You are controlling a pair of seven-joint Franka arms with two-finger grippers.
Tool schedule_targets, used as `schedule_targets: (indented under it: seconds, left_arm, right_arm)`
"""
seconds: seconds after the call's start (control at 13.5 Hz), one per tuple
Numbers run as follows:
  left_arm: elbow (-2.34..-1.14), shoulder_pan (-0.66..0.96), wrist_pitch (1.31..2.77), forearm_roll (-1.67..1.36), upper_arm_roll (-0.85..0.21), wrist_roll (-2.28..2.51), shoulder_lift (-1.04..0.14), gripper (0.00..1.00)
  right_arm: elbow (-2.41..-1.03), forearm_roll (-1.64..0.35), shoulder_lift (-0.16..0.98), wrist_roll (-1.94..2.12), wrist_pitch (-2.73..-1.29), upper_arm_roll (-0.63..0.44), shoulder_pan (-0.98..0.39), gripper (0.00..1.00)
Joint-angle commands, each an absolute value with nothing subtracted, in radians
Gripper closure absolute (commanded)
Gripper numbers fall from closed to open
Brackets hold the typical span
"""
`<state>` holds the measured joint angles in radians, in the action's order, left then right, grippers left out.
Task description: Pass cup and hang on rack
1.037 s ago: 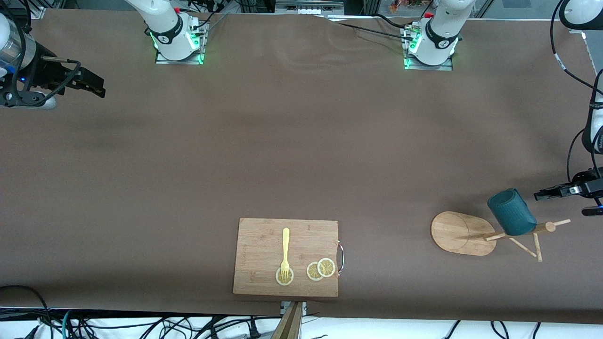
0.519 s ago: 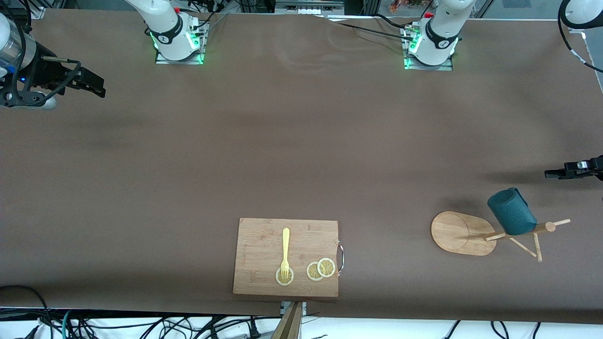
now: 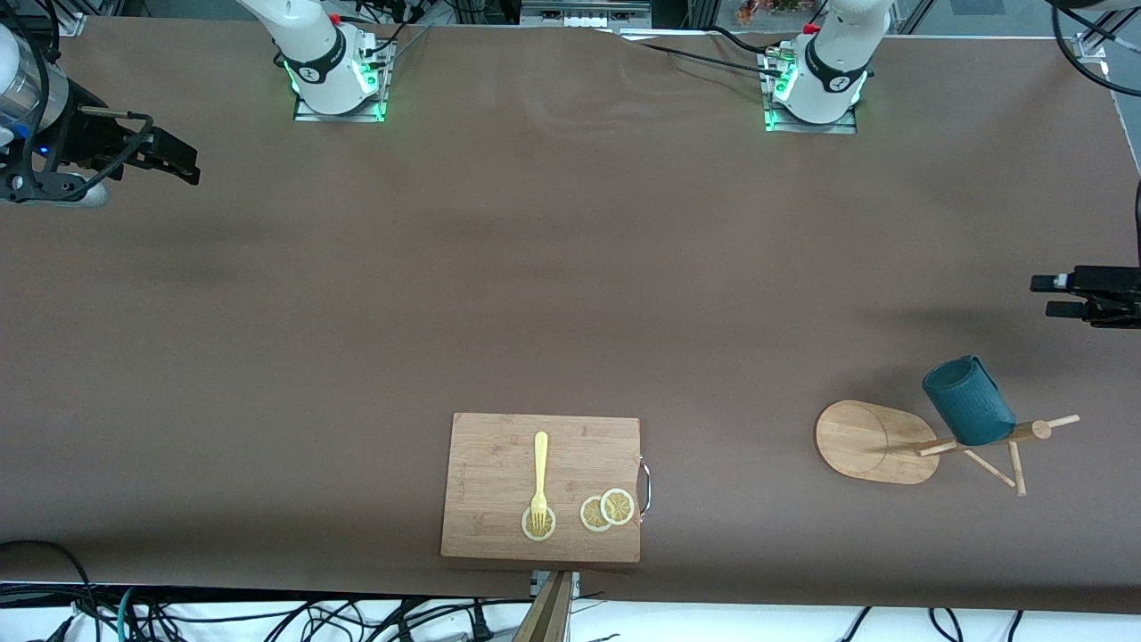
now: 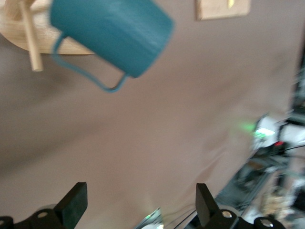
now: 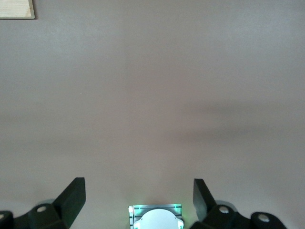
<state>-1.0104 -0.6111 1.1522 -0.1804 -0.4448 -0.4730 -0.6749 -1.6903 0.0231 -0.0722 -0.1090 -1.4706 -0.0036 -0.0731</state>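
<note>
Front view showed the brown table (image 3: pixel 570 294) with the cutting board (image 3: pixel 541 486) at 6 o'clock, nearest the camera. At 4 o'clock the rack (image 3: pixel 878 441) stood, and the cup (image 3: pixel 967 401) hung on one peg. At 3 o'clock the left gripper (image 3: pixel 1052 297) hovered over the table, fingers apart, empty. At 10 o'clock the right gripper (image 3: pixel 183 165) waited, fingers apart too.
</note>
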Motion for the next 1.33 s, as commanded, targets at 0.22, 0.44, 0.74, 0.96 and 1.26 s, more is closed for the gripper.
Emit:
schedule_targets:
  seconds: [0.22,0.44,0.74,0.96,1.26]
  left_arm:
    - [-1.026,-0.275,1.181,0.116,-0.417,-0.387,-0.534,0.00]
    - [-1.019,-0.210,1.187,0.147,-0.407,-0.301,-0.523,0.00]
    - [-1.346,-0.115,1.451,0.108,-0.260,-0.036,-0.258,0.00]
    - [-1.663,-0.048,1.684,0.057,-0.163,0.181,-0.038,0.00]
    - [-1.726,-0.028,1.707,-0.051,-0.120,0.167,0.002,0.00]
  right_arm:
    - [-1.674,0.023,-0.071,-0.098,-1.463,0.005,-0.071,0.00]
    - [-1.675,0.034,-0.075,-0.097,-1.476,0.040,-0.071,0.00]
    - [-1.675,0.029,-0.078,-0.098,-1.480,0.043,-0.069,0.00]
    - [-1.657,0.018,-0.071,-0.095,-1.488,0.041,-0.068,0.00]
    - [-1.594,0.018,-0.049,-0.106,-1.486,0.041,-0.068,0.00]
